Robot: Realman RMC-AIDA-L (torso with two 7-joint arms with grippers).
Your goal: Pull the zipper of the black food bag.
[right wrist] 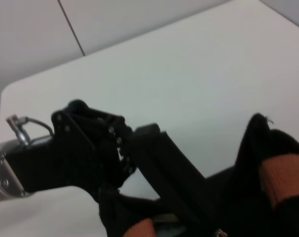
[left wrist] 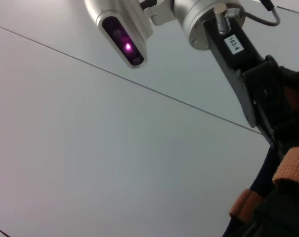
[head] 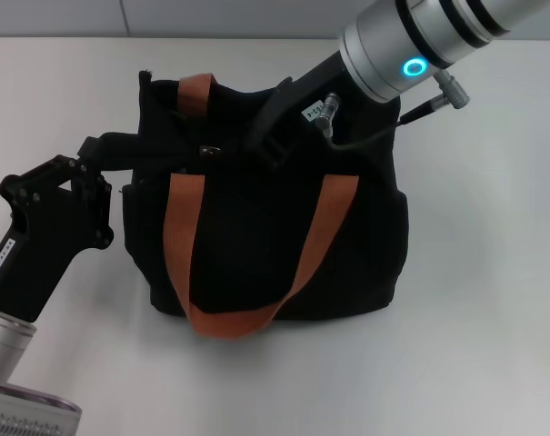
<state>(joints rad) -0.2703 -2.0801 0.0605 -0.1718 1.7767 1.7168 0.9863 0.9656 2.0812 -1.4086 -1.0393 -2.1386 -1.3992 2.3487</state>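
The black food bag [head: 256, 245] stands upright in the middle of the white table, one orange-brown strap [head: 227, 322] hanging down its front. My left gripper [head: 134, 153] is at the bag's upper left edge and is shut on the fabric there; the right wrist view [right wrist: 189, 187] shows it too. My right gripper [head: 265, 141] comes from the far right onto the bag's top opening. It also shows in the left wrist view [left wrist: 270, 133]. A small metal zipper pull [head: 209, 152] lies on the top, just left of the right gripper; I cannot tell if they touch.
The white table [head: 475, 318] surrounds the bag on all sides. My left arm's black wrist [head: 47, 227] lies low at the front left. My right arm's silver forearm [head: 411, 45] crosses above the bag's far right corner.
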